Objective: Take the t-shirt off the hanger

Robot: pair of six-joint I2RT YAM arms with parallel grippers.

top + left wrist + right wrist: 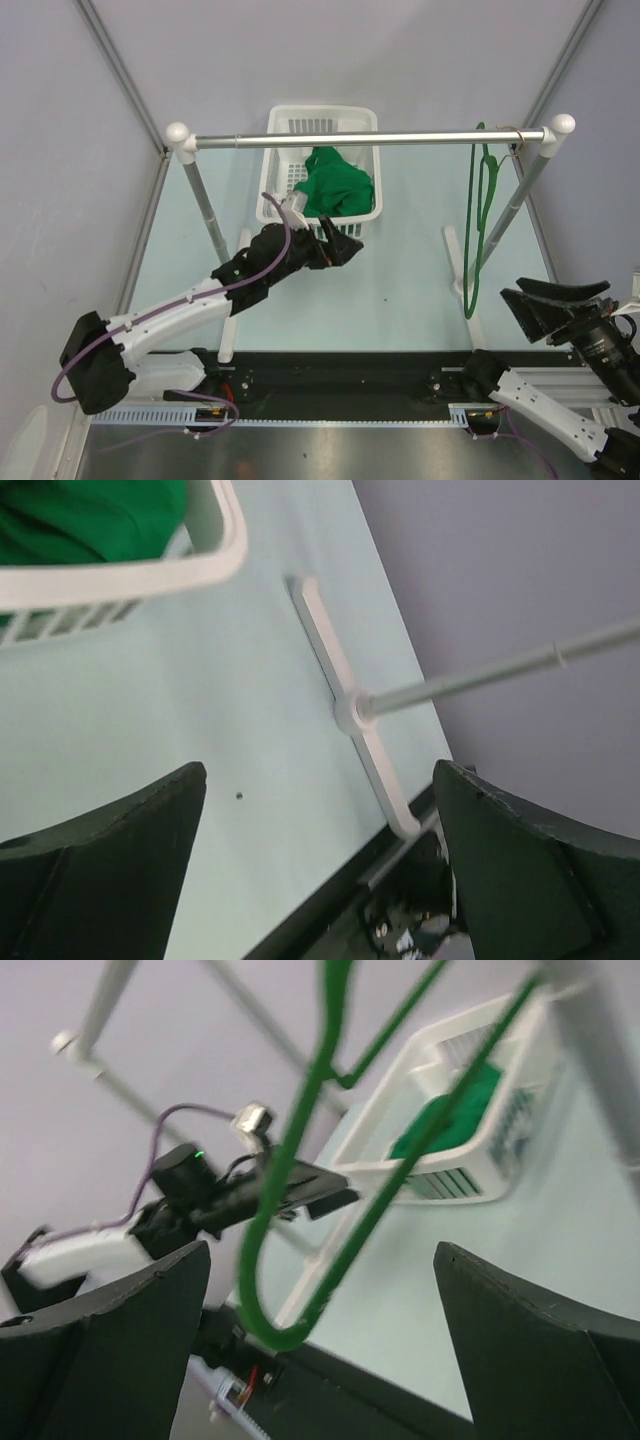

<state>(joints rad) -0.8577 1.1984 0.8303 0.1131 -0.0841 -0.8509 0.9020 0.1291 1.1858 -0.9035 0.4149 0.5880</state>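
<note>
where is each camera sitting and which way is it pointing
Top external: above and behind the robot, looking down at the rail, hanger and basket; left arm and right arm show.
Left wrist: on the left gripper, facing the table and rack foot; its fingers show.
Right wrist: on the right gripper, looking past the hanger towards the left arm; its fingers show.
Shared: all three see the basket holding the t-shirt.

Table [400, 280]: basket [322, 108], rack feet [318, 630], perhaps speck [238, 796]
</note>
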